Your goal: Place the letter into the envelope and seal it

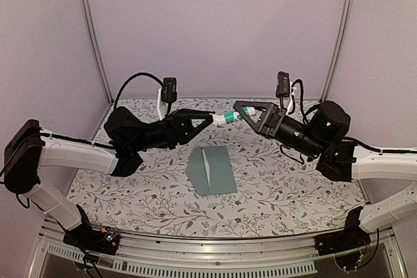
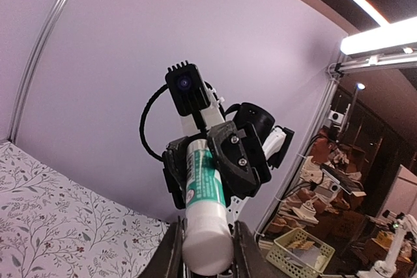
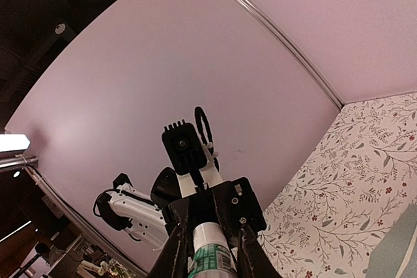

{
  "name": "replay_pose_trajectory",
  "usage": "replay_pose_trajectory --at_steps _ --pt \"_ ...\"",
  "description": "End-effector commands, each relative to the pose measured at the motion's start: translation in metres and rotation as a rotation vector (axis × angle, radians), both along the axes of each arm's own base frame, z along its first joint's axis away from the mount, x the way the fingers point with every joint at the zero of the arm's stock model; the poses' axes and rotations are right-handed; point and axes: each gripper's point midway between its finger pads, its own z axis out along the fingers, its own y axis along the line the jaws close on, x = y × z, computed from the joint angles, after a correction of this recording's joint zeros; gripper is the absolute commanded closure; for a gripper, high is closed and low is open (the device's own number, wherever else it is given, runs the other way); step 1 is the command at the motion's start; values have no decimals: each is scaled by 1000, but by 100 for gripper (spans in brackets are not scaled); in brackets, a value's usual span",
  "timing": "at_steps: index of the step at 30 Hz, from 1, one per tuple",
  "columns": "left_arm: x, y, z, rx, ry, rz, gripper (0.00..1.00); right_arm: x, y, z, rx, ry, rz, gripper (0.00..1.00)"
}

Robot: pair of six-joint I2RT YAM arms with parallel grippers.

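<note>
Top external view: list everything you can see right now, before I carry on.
glue stick: one, white and green, in mid-air above the table, held between both grippers
envelope: one, pale teal with a whitish strip down its middle, flat on the table below the grippers
letter: none in view
table: one, white top with a floral pattern
left gripper: one, black, shut on the glue stick's left end
right gripper: one, black, shut on the glue stick's right end
</note>
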Motion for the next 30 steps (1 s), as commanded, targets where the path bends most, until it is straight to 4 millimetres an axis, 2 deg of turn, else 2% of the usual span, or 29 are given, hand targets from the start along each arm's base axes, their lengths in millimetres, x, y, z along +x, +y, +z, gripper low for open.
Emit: replay_pose_trajectory --at_steps 1,8,11,19,30 --pt "-8 0 7 -20 -43 -15 98 3 -1 24 56 -38 -19 100" --pt "-3 0 9 -32 -61 27 98 7 -2 24 121 -7 -18 100" --pt "2 0 11 -47 -74 62 99 7 -5 30 187 13 -14 100" --pt "11 1 21 -87 -111 148 99 15 2 32 288 73 12 100" --pt "10 10 32 -145 -166 215 99 20 4 34 352 103 21 100"
